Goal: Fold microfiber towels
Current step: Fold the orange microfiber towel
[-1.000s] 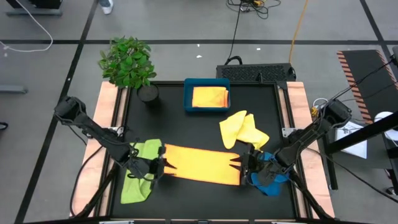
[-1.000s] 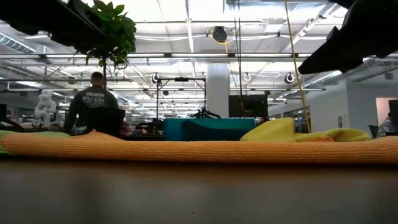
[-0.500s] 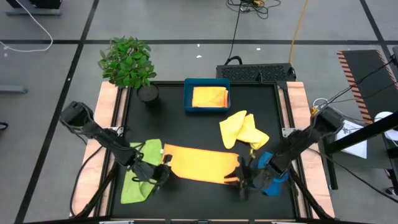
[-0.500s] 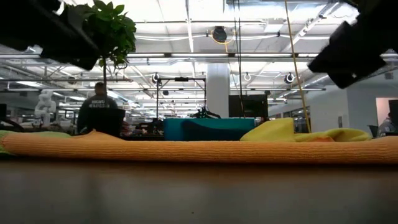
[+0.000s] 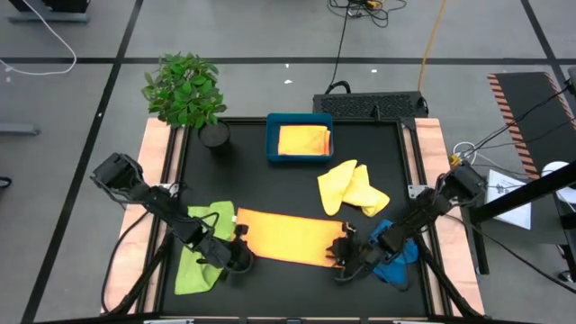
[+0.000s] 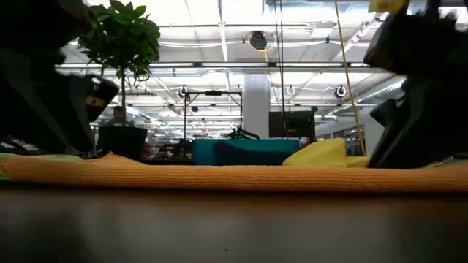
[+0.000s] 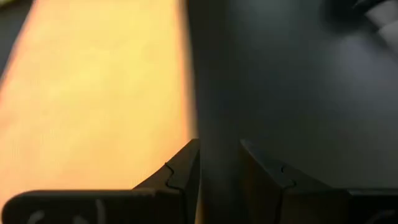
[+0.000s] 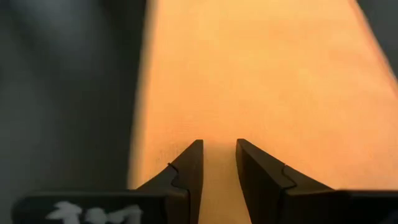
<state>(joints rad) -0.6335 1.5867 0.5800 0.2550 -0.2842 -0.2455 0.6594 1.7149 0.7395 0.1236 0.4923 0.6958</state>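
The orange towel (image 5: 288, 238) lies flat and spread on the black table (image 5: 270, 189), near the front. My left gripper (image 5: 243, 261) is low at its near left corner. In the left wrist view (image 7: 217, 168) the fingers stand slightly apart over the towel's edge (image 7: 184, 118). My right gripper (image 5: 340, 263) is low at the near right corner, with its fingers slightly apart over the orange cloth (image 8: 219, 158). The lime green towel (image 5: 202, 256) lies under my left arm and the blue towel (image 5: 396, 261) under my right arm. The pale yellow towel (image 5: 353, 189) lies crumpled farther back. The golden yellow towel (image 5: 304, 141) lies folded in the teal tray (image 5: 272, 137). My left gripper comes down at the orange towel's near left corner (image 7: 177, 143) with its fingers apart. I cannot tell whether they touch the cloth. My right gripper comes down over the towel near its near right corner (image 8: 211, 124) with its fingers apart. I cannot tell whether they touch it.
A potted plant (image 5: 184, 90) stands at the far left corner. Wooden side rails (image 5: 155, 171) run along both sides of the table. In the low view a person (image 6: 117, 135) stands in the room behind, and both arms (image 6: 44, 102) (image 6: 420, 95) show dark and close.
Both grippers have moved from the orange towel's short ends toward the table's near edge and down, to its near corners. The towel has stayed flat where it was.
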